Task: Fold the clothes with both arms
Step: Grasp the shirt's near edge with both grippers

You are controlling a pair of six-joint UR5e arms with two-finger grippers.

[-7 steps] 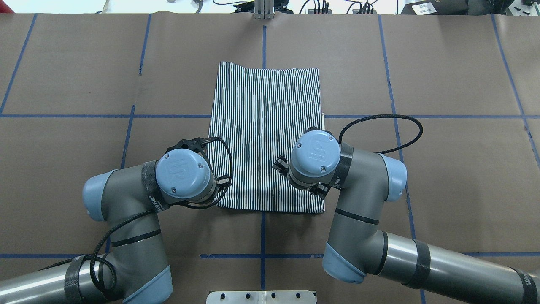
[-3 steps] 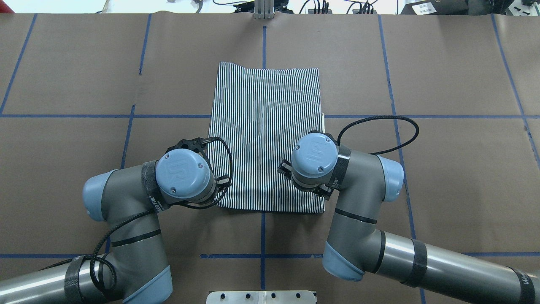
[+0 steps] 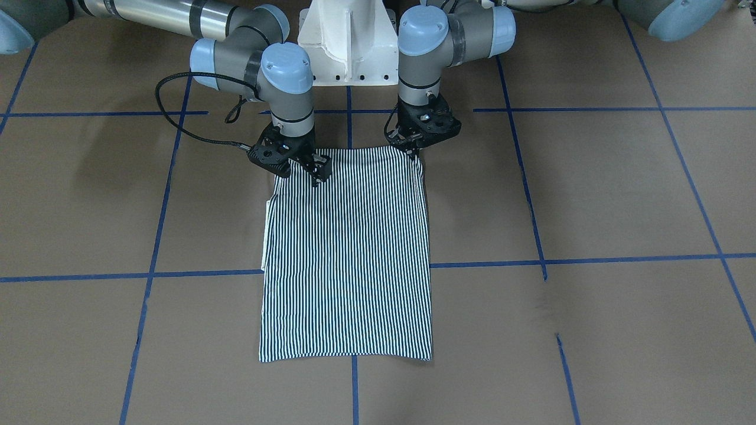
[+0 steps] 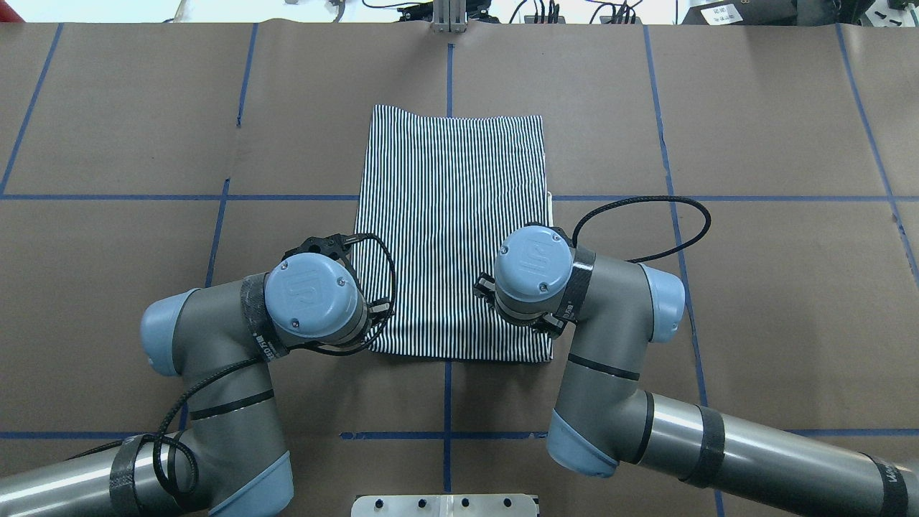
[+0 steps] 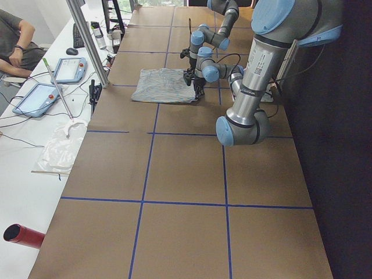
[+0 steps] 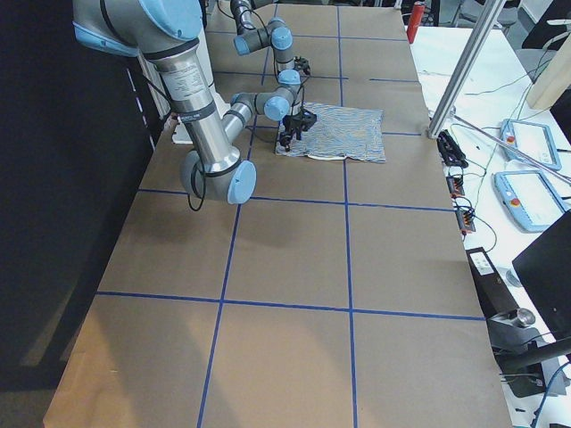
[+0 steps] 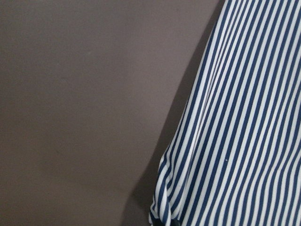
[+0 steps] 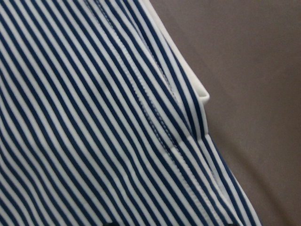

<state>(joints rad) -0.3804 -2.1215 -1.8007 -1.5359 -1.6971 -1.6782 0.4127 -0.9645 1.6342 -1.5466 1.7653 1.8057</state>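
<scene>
Two blue wrist caps (image 4: 310, 300) embossed UR; striped shirt (image 4: 452, 215) folded flat.

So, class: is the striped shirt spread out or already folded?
Folded: the shirt lies as a plain rectangle, with no sleeves or collar spread out.

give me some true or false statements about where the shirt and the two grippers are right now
1. The shirt lies flat on the table as a folded rectangle. True.
2. Both grippers are at the shirt's edge farthest from the robot. False: the left gripper and the right gripper are at the edge nearest the base.
3. The left gripper is at a corner of the shirt. True.
4. The sleeves are spread out to both sides. False: no sleeve sticks out; only a thin cream edge shows along one side.
5. The tape lines on the table are red. False: the tape lines are blue.
</scene>
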